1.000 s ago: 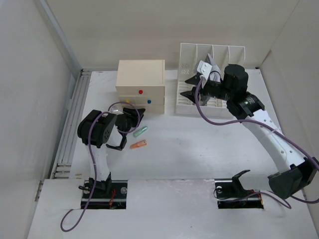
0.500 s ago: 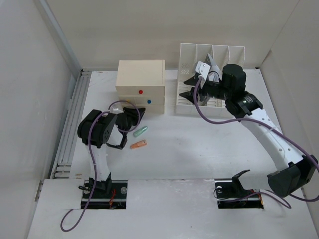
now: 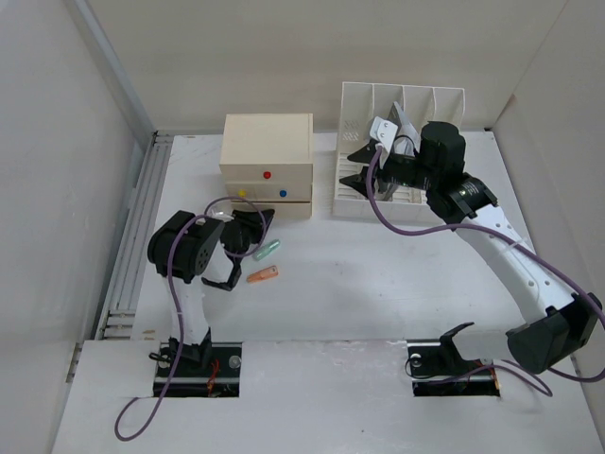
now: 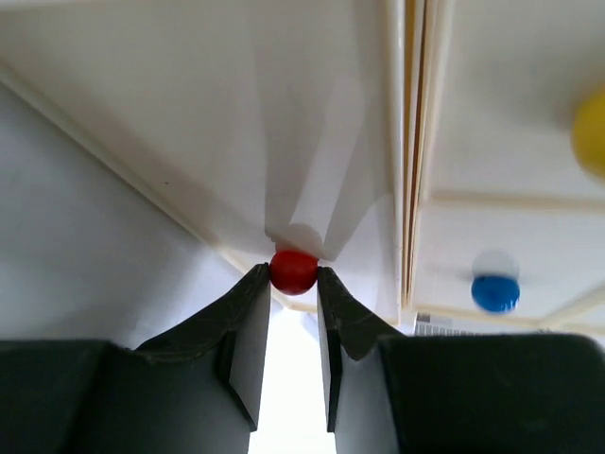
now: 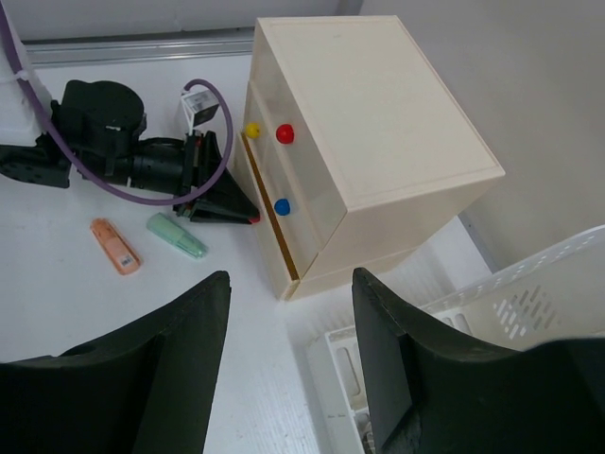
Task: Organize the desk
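The white desk (image 3: 378,293) carries a cream three-drawer box (image 3: 267,142) at the back. My left gripper (image 3: 257,219) reaches the box's lowest drawer front and is shut on a small red knob (image 4: 294,270), pinched between the two fingertips. A blue knob (image 4: 495,293) and a yellow knob (image 4: 591,142) sit on the drawers beside it. A green marker (image 3: 267,250) and an orange marker (image 3: 263,274) lie on the desk next to the left arm. My right gripper (image 3: 357,165) hovers open and empty at the front of the file rack.
A white slotted file rack (image 3: 444,96) stands at the back right, with the right wrist above it. A ribbed metal rail (image 3: 132,246) runs along the desk's left edge. White panels wall in the desk. A second red knob (image 3: 267,175) is on the top drawer.
The left gripper's jaws have closed onto the red knob of the lowest drawer. The right arm has barely moved.
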`<move>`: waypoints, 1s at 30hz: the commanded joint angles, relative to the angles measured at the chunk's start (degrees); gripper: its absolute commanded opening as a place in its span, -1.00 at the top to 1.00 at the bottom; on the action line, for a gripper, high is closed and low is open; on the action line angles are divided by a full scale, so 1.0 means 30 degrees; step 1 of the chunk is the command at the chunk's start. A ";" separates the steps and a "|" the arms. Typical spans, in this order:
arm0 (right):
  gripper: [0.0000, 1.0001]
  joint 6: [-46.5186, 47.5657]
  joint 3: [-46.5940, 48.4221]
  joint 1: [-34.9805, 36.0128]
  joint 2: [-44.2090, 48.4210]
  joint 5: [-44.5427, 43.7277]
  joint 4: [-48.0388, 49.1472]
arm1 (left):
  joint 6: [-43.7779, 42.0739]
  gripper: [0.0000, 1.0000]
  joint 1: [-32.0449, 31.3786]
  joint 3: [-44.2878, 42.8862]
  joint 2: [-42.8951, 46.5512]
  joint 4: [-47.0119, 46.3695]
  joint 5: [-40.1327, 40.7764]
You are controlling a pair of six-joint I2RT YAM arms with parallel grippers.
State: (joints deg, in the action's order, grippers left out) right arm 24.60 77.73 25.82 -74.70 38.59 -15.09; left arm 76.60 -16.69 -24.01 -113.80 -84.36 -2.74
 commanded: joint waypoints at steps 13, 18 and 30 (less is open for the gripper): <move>-0.19 0.0267 0.0046 -0.0170 0.0055 0.1053 0.0373 | -0.1392 0.78 -0.1320 0.4779 0.1927 -1.1461 0.0914; -0.19 0.0267 0.0046 -0.0170 0.0055 0.1229 0.0373 | -0.1595 0.78 -0.1732 0.5835 0.2308 -1.1461 0.0739; -0.19 0.0267 0.0046 -0.0170 0.0055 0.1229 0.0373 | -0.3033 0.18 -0.1384 0.5662 0.5408 -1.0761 -0.0078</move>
State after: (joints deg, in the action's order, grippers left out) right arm 24.86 77.73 25.82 -74.70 40.56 -15.11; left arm 71.68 -21.93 -6.48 -99.72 -83.70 -1.80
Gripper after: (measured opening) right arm 0.597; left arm 0.384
